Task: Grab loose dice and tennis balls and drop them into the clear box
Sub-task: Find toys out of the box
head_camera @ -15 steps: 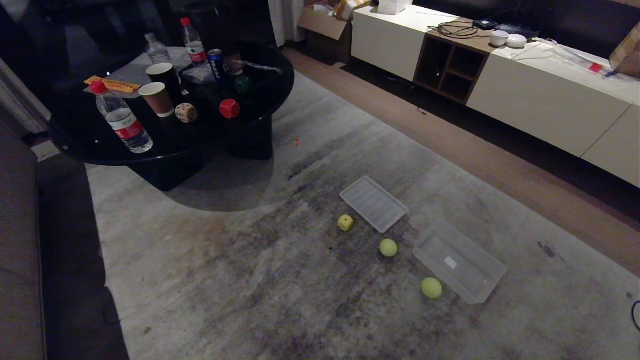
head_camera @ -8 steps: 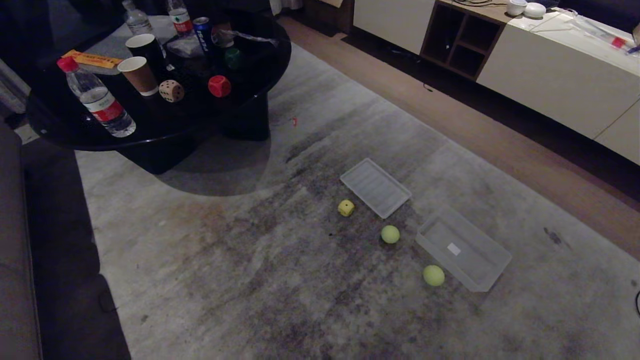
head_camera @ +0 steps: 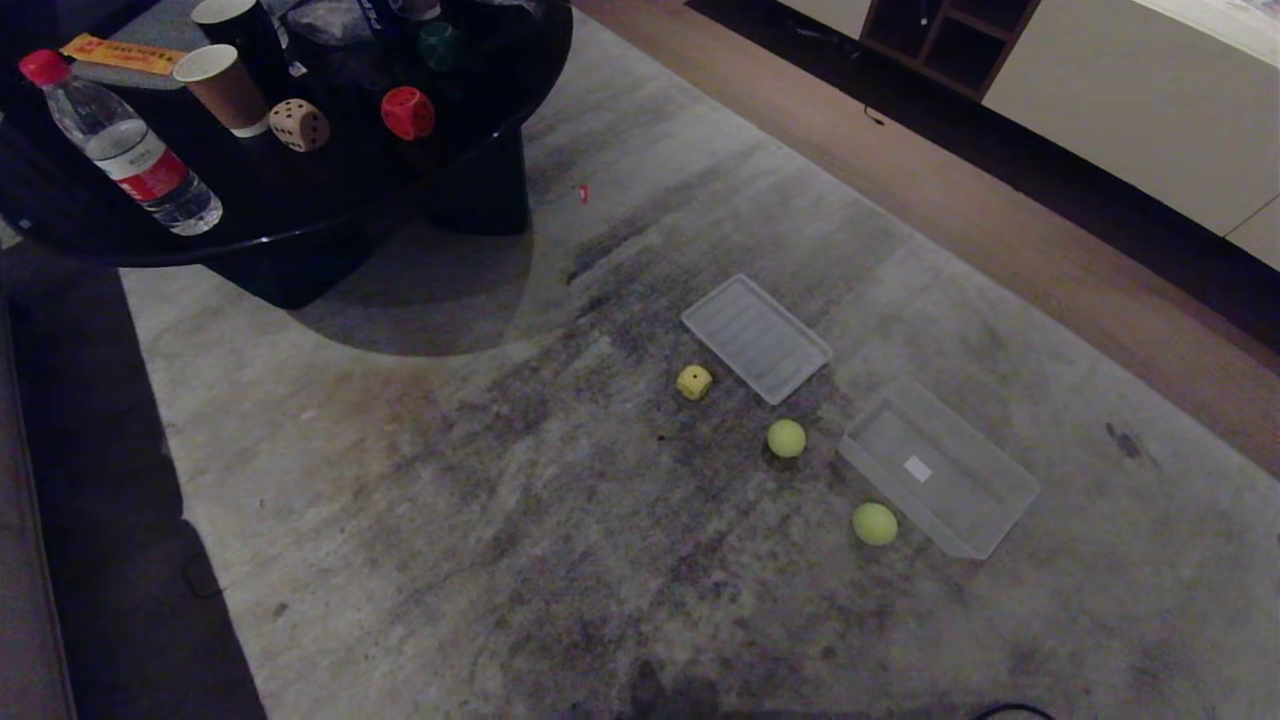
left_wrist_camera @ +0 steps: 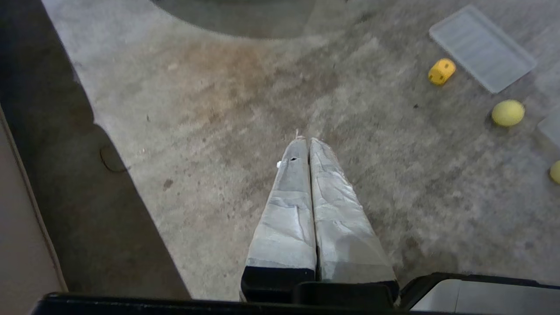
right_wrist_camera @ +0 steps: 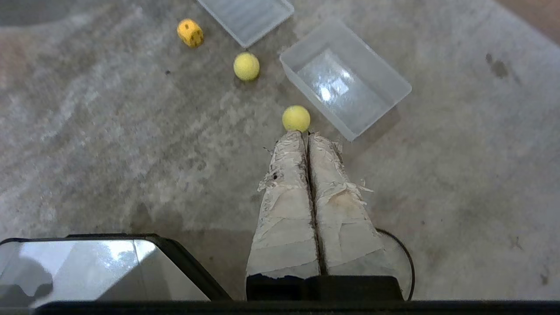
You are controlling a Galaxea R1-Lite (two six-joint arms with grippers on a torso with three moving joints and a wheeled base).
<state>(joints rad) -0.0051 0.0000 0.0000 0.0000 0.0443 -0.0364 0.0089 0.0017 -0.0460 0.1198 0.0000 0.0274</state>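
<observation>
Both pincers hang over the rug with fingers pressed together, the left pincer [left_wrist_camera: 309, 140] and right pincer [right_wrist_camera: 307, 133], seen only by the wrist cameras. Only the head view catches the beige die [head_camera: 298, 125] and red die [head_camera: 407, 112] near the tabletop [head_camera: 300, 215] edge. On the rug [head_camera: 450, 520]: the yellow die [head_camera: 694, 382], two tennis balls [head_camera: 786, 438] [head_camera: 875, 524] just beside the clear box [head_camera: 985, 525], lid [head_camera: 757, 338] nearby.

- On the rug [head_camera: 400, 500]: the box [head_camera: 985, 520] at right, the lid [head_camera: 756, 338] behind it to the left.
- One ball [head_camera: 786, 438] between lid and box; the other ball [head_camera: 875, 524] just beside the box's near left wall.
- A die [head_camera: 694, 382] left of the lid.
- Two dice [head_camera: 299, 125] on the table [head_camera: 150, 235], far left.
</observation>
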